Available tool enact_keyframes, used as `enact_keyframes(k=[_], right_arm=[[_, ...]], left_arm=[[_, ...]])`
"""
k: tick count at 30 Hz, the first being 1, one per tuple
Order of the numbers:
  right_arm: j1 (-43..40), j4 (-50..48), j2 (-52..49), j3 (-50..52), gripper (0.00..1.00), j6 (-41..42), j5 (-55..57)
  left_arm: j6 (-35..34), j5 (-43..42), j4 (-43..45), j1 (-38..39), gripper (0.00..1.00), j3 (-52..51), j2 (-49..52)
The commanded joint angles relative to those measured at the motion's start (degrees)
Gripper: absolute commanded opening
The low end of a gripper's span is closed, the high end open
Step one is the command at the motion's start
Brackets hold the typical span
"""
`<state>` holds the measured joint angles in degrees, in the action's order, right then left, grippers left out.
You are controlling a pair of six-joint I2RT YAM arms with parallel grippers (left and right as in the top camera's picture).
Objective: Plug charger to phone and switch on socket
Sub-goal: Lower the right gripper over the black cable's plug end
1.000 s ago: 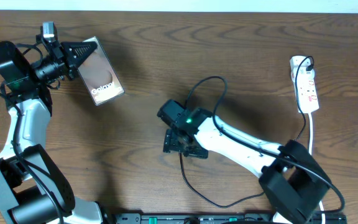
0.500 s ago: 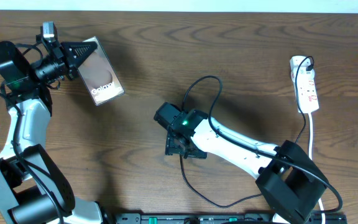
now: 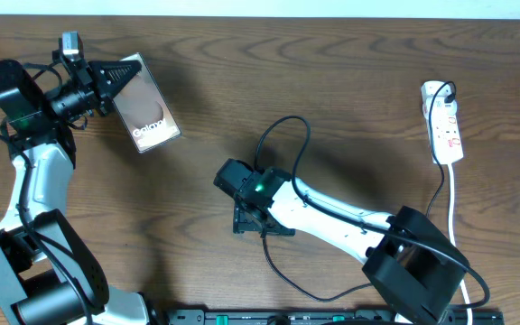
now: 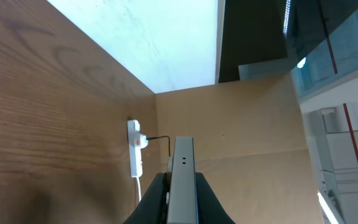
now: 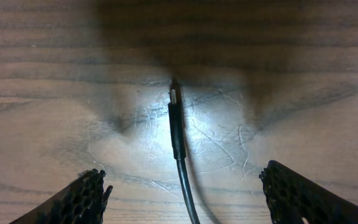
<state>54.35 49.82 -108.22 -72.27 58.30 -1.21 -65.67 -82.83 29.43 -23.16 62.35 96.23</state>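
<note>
My left gripper (image 3: 106,79) is shut on the phone (image 3: 146,106), a dark glossy slab with "Galaxy" lettering, held at the table's far left; in the left wrist view I see the phone edge-on (image 4: 183,180) between my fingers (image 4: 182,202). The charger, a thin black cable (image 3: 287,126), loops across the table's middle; its plug tip (image 5: 174,106) lies flat on the wood between my open right gripper's fingers (image 5: 182,196). My right gripper (image 3: 262,221) hovers low over that tip. The white socket (image 3: 444,122) lies at the far right with the black plug in its far end.
The socket's white cord (image 3: 452,203) runs toward the near edge at the right. The socket also shows small in the left wrist view (image 4: 135,149). A black rail (image 3: 332,317) lines the near edge. Brown board walls stand behind the table.
My right gripper has moved left over the table, with the arm's own cable loop shifting left with it. My left arm and the phone have not moved.
</note>
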Motion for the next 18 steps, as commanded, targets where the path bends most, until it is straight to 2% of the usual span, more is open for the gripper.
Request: enact_keyframes(k=[1,18], right_arm=[[1.4,-0.4,-1.6,-1.4,0.8,-0.1,1.3],[1.2,3.8,-7.1,-7.1,0.83,-1.2,2.9]], left_arm=[[0.5,-0.6,0.5,-0.1,0.07,1.0,-1.1],[0.5,-0.3,0.5,-0.1,0.07,1.0,-1.1]])
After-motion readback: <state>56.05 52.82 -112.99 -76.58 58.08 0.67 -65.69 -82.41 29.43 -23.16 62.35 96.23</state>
